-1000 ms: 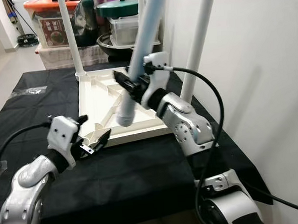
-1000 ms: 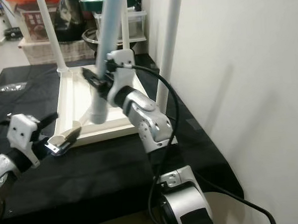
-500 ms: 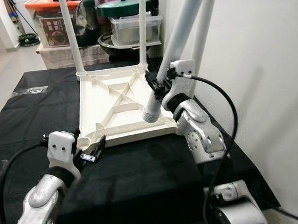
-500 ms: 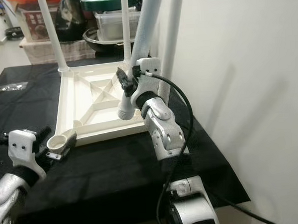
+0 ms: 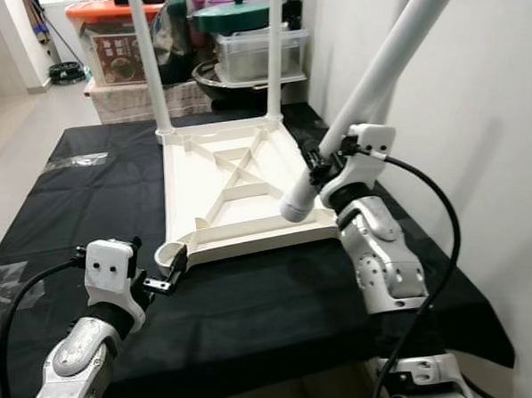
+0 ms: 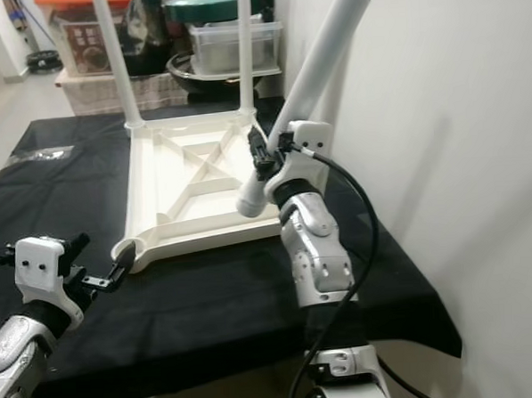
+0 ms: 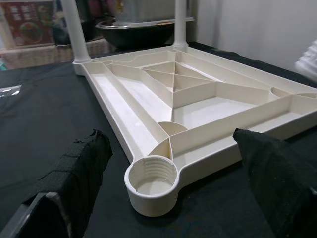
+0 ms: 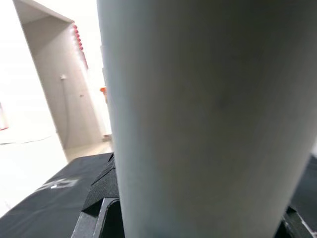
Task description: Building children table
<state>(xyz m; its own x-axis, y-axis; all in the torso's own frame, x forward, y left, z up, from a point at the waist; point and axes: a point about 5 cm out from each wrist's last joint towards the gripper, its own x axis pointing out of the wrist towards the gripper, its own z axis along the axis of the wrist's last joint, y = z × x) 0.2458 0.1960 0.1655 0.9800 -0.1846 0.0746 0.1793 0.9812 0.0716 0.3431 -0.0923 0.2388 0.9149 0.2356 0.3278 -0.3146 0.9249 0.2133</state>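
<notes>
Since the earlier frames, the loose leg (image 5: 367,91) has been swung from leaning toward the stored goods to leaning out toward the wall, and the left gripper (image 5: 167,277) has been drawn back from the near corner of the tabletop (image 5: 234,187).

Left eye view: the tabletop is laid upside down on the black-draped surface (image 5: 255,324), ribs upward, so that the leg sockets are exposed. Two legs are already seated upright at the far corners. The loose leg is held low on its shaft by the right gripper (image 5: 322,165), its threaded end hanging just above the near right corner (presumably kept tilted until it can be lined up with a socket).

Right eye view: the left gripper is seen just short of the open socket (image 6: 130,252), apart from it, probably placed to steady that corner.

Left wrist view: the socket (image 7: 151,178) is seen threaded and empty between the two spread fingers (image 7: 74,168); the jaws are open and hold nothing.

Right wrist view: the leg shaft (image 8: 208,119) is seen close up, and the jaws are closed on it.
</notes>
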